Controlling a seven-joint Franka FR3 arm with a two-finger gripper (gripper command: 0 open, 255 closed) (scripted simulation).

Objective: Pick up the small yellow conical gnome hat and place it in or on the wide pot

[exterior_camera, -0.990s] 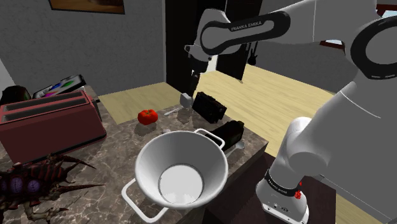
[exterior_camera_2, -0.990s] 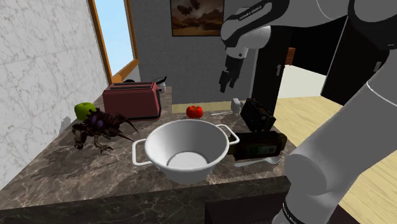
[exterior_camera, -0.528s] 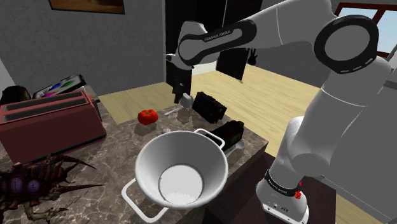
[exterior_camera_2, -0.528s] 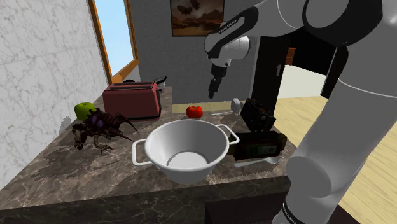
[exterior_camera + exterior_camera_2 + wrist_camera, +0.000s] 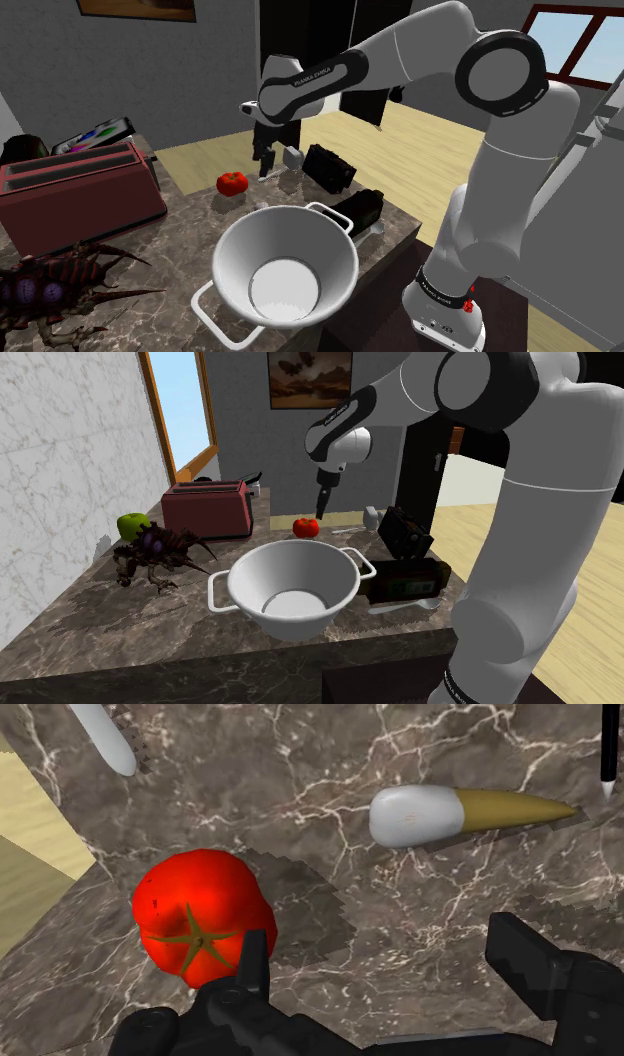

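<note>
Hanging over the counter (image 5: 330,764), the gripper (image 5: 395,966) gapes wide, holding nothing. A tomato (image 5: 200,926) sits close by at ten o'clock. Farther off, at one o'clock, the hat (image 5: 460,812) lies on its side, its length along the jaws' closing line; a wrist turn looks needed.
</note>
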